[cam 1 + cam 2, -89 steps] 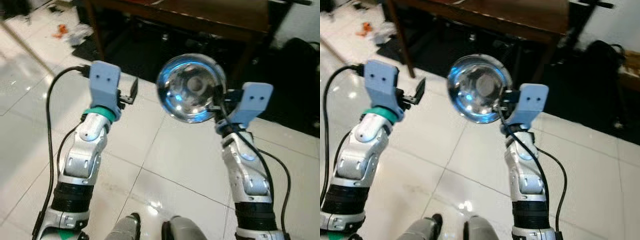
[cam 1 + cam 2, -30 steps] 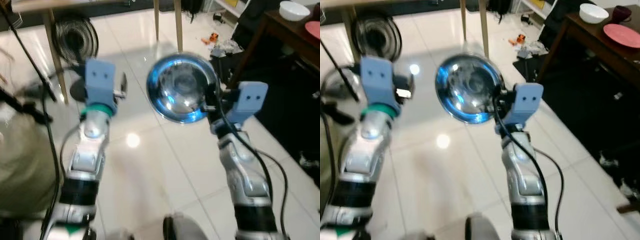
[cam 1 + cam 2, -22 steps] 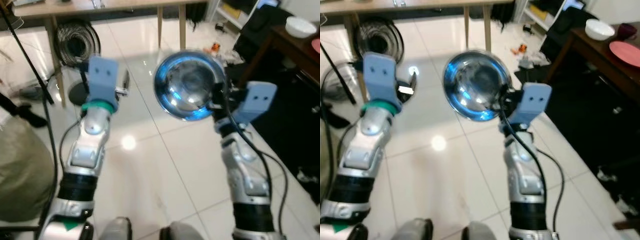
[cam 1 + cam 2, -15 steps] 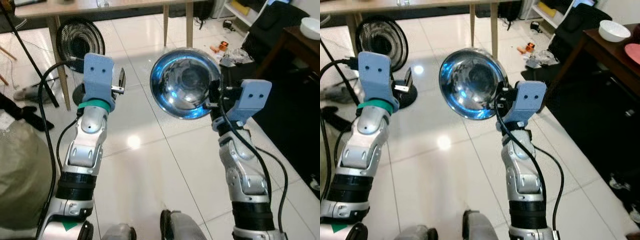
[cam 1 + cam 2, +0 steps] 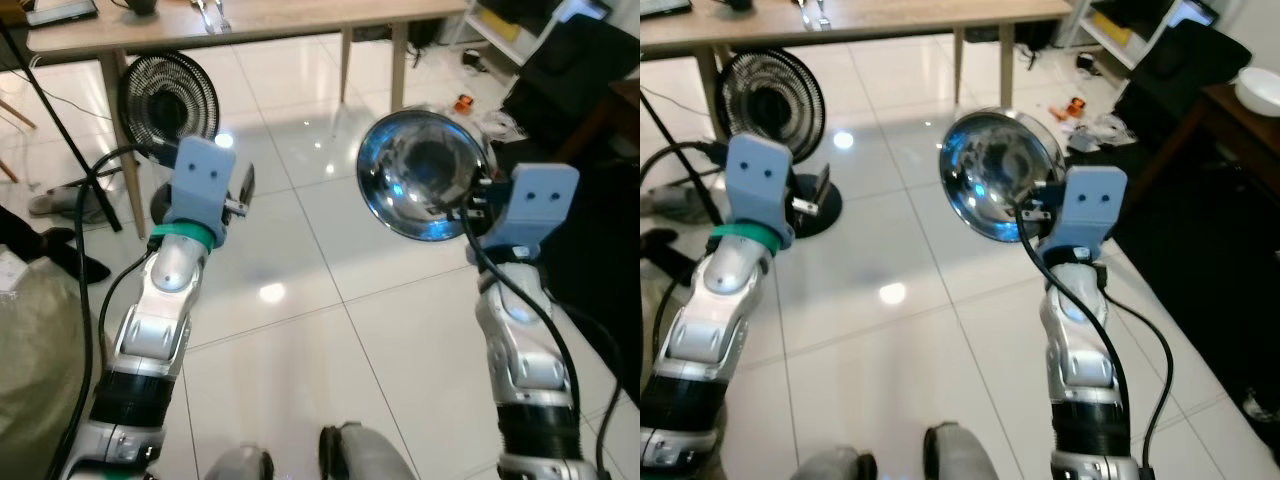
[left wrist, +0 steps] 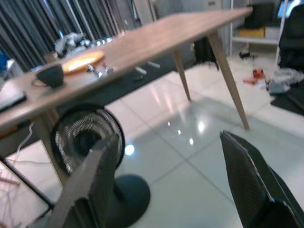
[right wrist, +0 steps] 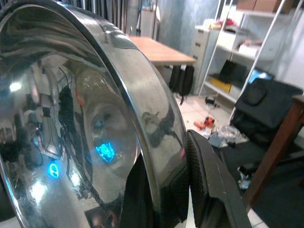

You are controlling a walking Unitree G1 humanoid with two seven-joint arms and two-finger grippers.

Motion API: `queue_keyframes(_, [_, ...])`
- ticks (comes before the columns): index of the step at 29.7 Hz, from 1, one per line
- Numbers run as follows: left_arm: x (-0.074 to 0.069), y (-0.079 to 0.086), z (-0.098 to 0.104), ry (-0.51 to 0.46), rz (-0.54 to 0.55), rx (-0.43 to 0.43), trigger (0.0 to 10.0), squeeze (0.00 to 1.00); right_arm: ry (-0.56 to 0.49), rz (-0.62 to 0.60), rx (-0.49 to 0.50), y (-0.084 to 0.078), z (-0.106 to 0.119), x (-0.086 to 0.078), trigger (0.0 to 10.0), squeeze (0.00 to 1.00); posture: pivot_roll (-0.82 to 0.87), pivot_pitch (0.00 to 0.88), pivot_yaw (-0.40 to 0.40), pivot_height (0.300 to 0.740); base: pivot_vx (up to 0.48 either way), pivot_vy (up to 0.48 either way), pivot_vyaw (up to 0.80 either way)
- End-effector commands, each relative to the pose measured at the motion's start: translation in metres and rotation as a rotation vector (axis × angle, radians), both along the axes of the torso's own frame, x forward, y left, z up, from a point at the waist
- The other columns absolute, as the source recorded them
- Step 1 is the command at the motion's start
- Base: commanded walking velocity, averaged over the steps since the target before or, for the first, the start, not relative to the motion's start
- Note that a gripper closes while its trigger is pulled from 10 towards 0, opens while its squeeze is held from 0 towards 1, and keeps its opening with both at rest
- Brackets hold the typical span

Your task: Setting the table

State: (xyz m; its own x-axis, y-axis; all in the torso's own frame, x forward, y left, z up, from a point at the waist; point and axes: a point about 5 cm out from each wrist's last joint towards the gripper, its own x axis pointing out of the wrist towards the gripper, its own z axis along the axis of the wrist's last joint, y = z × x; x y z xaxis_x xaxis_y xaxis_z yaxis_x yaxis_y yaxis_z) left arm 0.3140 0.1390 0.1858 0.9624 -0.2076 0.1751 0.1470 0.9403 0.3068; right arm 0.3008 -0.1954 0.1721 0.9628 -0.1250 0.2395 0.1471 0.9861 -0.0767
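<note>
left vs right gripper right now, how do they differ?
The right gripper is shut on the rim of a steel bowl, which it holds tilted on edge; the left gripper is open and holds nothing. The left gripper faces a floor fan and wooden table. Both are raised to similar height, over white tile floor.

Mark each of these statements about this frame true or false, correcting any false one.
1. The right gripper is shut on the rim of the steel bowl. True.
2. The left gripper holds a cup. False: its fingers are open and hold nothing.
3. A floor fan stands beside the light wooden table. True.
4. The steel bowl rests on the floor. False: it is held up in the air, on its side.
</note>
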Motion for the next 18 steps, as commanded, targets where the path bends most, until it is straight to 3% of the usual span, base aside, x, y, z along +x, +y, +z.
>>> queue_keyframes(1, [-0.006, 0.001, -0.003, 0.004, -0.023, 0.012, 10.0, 0.00, -0.022, 0.004, 0.004, -0.002, 0.002, -0.002, 10.0, 0.00, -0.02, 0.000, 0.019, 0.740, 0.465, 0.000, 0.00])
queue_keyframes(6, [-0.014, -0.004, -0.013, 0.034, -0.057, 0.013, 10.0, 0.00, 0.004, 0.026, -0.024, -0.003, -0.007, -0.008, 10.0, 0.00, -0.02, 0.000, 0.021, 0.740, 0.465, 0.000, 0.00])
queue_keyframes(18, [-0.004, -0.005, -0.001, -0.022, -0.073, 0.020, 10.0, 0.00, -0.028, 0.048, -0.054, -0.001, 0.003, -0.009, 10.0, 0.00, -0.03, 0.000, 0.018, 0.740, 0.465, 0.000, 0.00])
